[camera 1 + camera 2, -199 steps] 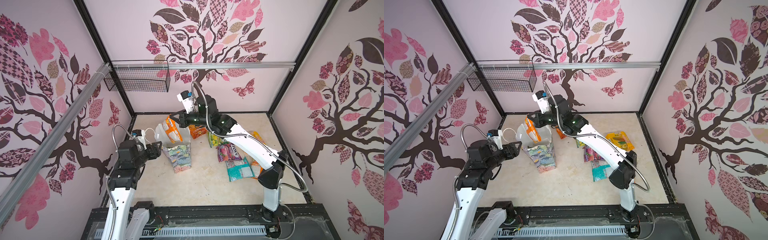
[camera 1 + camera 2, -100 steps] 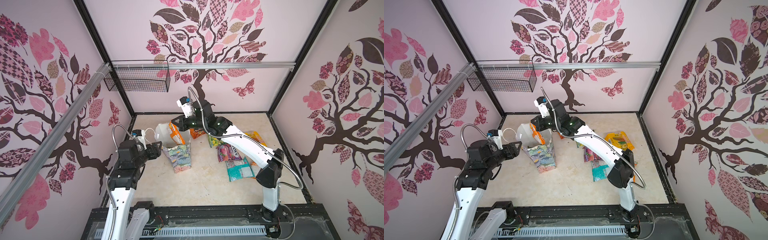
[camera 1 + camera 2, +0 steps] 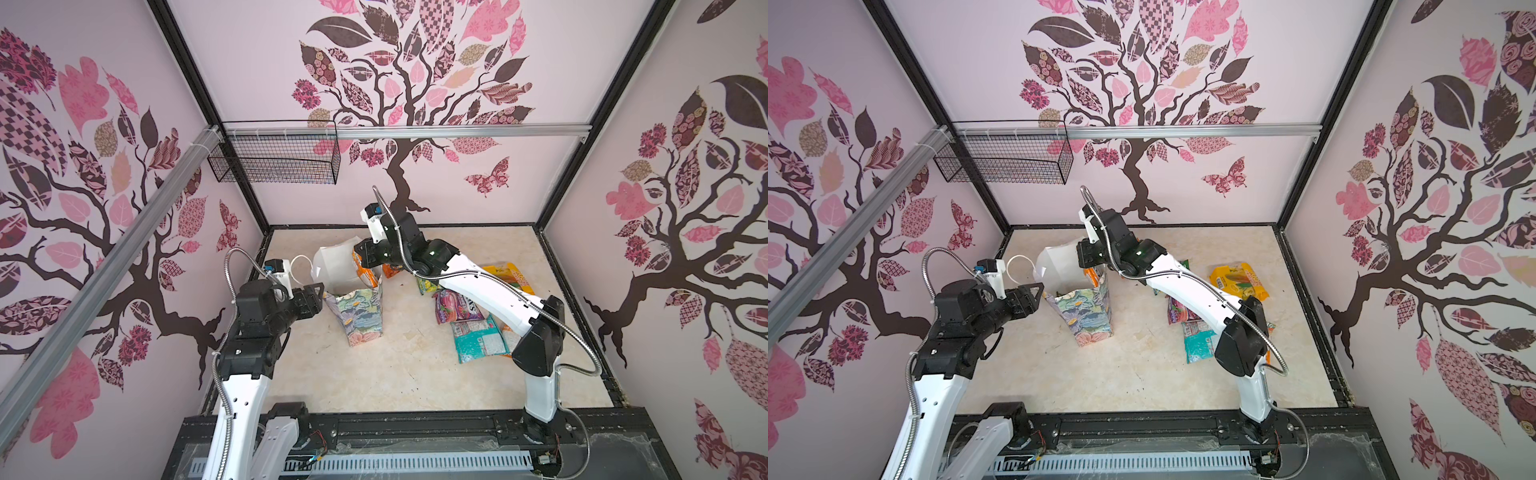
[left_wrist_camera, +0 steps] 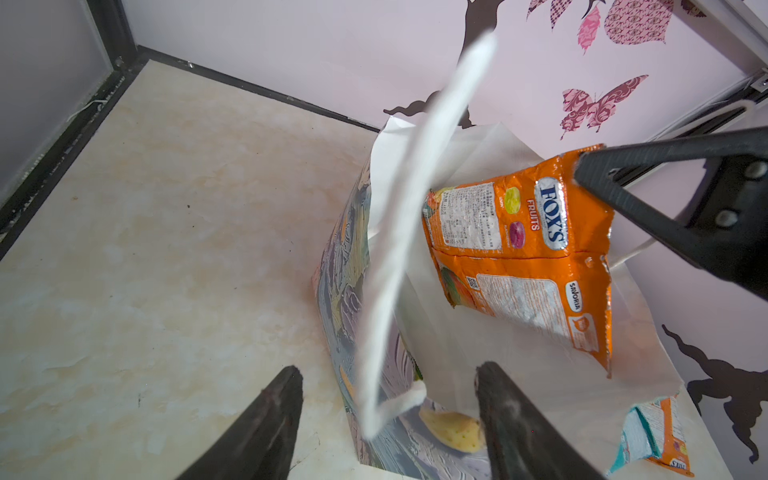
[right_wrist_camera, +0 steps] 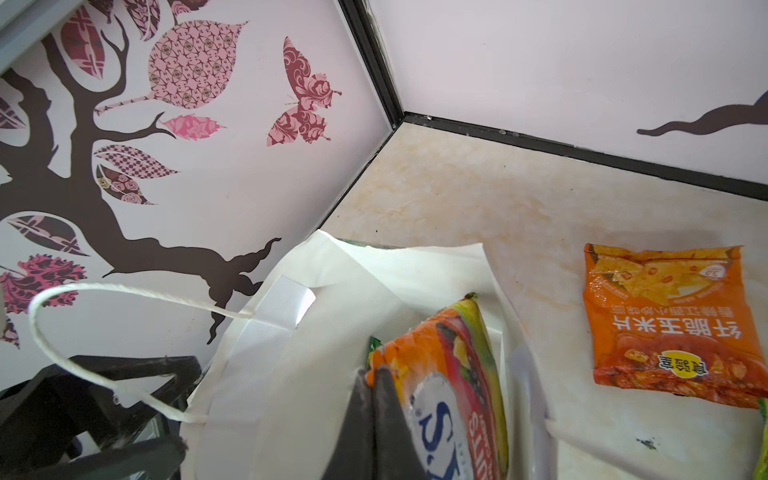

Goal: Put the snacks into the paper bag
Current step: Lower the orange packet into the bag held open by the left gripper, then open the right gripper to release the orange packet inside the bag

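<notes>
Left wrist view shows you the orange Fox's packet [image 4: 519,249] hanging in the mouth of the paper bag [image 4: 345,291], its top edge pinched by the right jaws, which are clenched on it. From the right wrist view you get the same grip, the packet's lower end against the bag's white lining. Your left jaws stand released and wide apart, one on each side of the bag's near wall, with the white cord handle [image 4: 415,216] looping in front of them. I cannot tell whether either touches the paper. Something pale yellow [image 4: 453,428] is printed on the outside of the bag, and you cannot make out what it is. In both top views the bag stands on the desk [image 3: 395,374] between the two arms. The other snacks lie to its right on the desk: a yellow packet [image 3: 509,274], a purple packet [image 3: 455,305] and a teal packet [image 3: 478,338] close together, and an orange corn-chip packet [image 5: 673,320] just beside the bag.
</notes>
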You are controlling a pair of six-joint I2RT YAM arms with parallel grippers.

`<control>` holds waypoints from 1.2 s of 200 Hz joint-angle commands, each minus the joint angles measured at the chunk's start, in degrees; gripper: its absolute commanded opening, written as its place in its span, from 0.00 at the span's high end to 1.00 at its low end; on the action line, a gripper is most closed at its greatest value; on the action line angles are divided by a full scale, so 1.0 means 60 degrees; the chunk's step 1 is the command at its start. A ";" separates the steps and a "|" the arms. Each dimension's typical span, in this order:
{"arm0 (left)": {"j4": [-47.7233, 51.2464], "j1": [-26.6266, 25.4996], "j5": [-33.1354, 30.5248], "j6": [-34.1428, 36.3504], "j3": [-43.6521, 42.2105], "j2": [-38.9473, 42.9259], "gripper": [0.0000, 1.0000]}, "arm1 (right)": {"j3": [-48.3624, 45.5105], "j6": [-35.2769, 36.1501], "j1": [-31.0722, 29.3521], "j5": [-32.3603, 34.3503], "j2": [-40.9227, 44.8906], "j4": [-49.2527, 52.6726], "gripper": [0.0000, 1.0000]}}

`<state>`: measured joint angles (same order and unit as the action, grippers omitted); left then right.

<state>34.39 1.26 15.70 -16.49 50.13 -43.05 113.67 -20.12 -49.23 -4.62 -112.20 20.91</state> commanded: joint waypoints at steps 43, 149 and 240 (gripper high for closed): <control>-0.0068 0.0050 0.0019 0.0053 0.0068 -0.0026 0.30 | 0.0584 0.0356 -0.0252 0.0787 0.0090 0.0057 1.00; -0.0026 0.0054 -0.0014 0.0068 0.0087 -0.0075 0.30 | 0.1637 0.0673 -0.0437 0.1415 -0.0356 0.0786 0.90; -0.0012 0.0051 -0.0016 0.0064 0.0098 -0.0032 0.30 | 0.1762 0.0816 -0.0709 0.1253 -0.0281 0.0881 0.83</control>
<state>34.72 1.26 15.68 -16.47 50.13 -43.64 121.71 -16.49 -52.16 3.20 -112.25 25.71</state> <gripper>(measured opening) 0.701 0.161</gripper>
